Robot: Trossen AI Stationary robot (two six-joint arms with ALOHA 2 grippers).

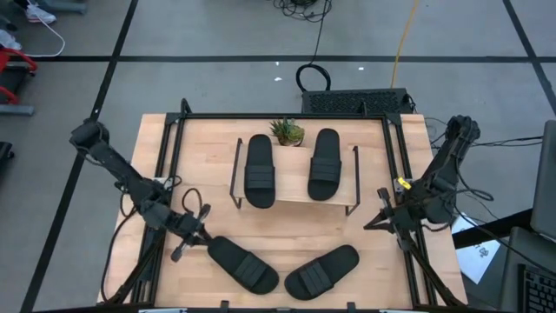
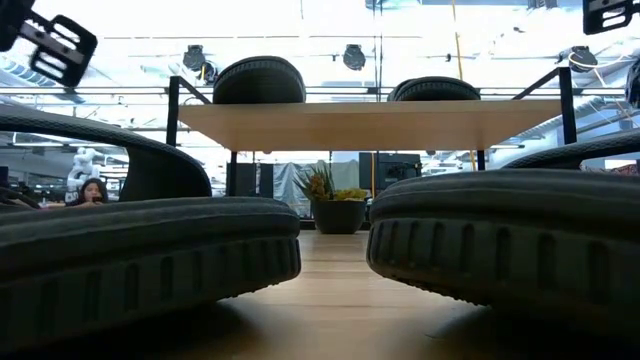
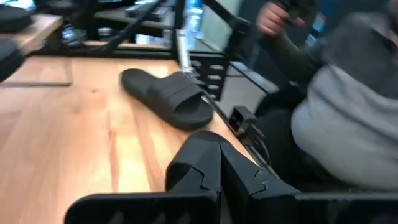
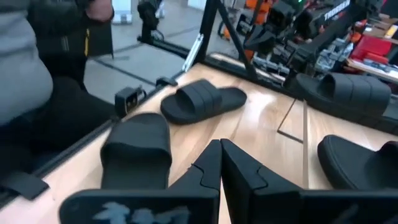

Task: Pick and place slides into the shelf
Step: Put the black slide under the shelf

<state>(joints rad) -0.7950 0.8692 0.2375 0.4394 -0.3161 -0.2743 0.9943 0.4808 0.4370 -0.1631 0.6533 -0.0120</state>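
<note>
Two black slides [image 1: 259,171] [image 1: 324,165] lie flat on the wooden top of the shelf [image 1: 294,196], and in the low view they sit on its plank [image 2: 370,122]. Two more slides [image 1: 243,263] [image 1: 321,271] lie on their soles on the table near its near edge and fill the low view's foreground [image 2: 140,250] [image 2: 510,240]. My left gripper [image 1: 191,228] hovers shut just left of the left table slide. My right gripper [image 1: 382,217] is shut and raised at the shelf's right end. The left wrist view shows its shut fingers [image 3: 217,165] and both table slides [image 3: 168,96].
A small potted plant [image 1: 287,131] stands behind the shelf. Black metal rails [image 1: 287,116] frame the table. A person in a grey top [image 3: 348,124] sits at the near edge. Bare wood lies between the shelf and the two table slides.
</note>
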